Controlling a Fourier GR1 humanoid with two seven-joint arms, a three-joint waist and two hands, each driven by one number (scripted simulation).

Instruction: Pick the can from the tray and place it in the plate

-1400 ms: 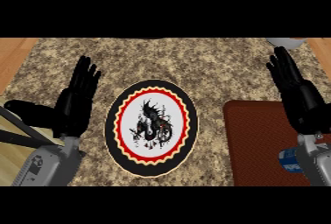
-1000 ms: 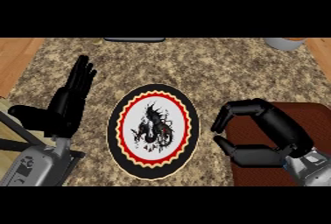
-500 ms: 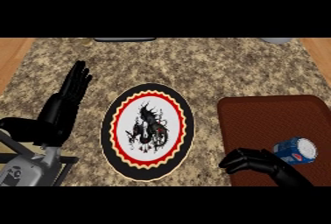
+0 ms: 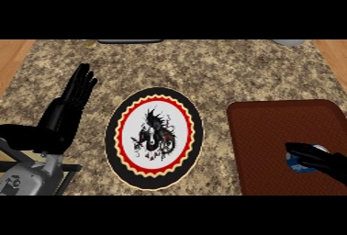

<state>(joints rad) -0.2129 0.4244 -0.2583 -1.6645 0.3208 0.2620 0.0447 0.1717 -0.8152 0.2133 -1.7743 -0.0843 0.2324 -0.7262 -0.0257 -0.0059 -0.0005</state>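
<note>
Can (image 4: 299, 166) on rectangular brown tray (image 4: 271, 133).

**Layout on the desk**

Plate (image 4: 154, 137) at centre of desk (image 4: 203, 69). Tray (image 4: 271, 142) to its right, apart. Can (image 4: 301, 164) on tray, near the middle of its width, under right hand (image 4: 318, 160). Left hand (image 4: 68, 108) left of plate.

I see my left hand (image 4: 68, 110) resting open, fingers toward 1 o'clock (straight); my right hand (image 4: 318, 159) reaches toward 10 o'clock.
</note>
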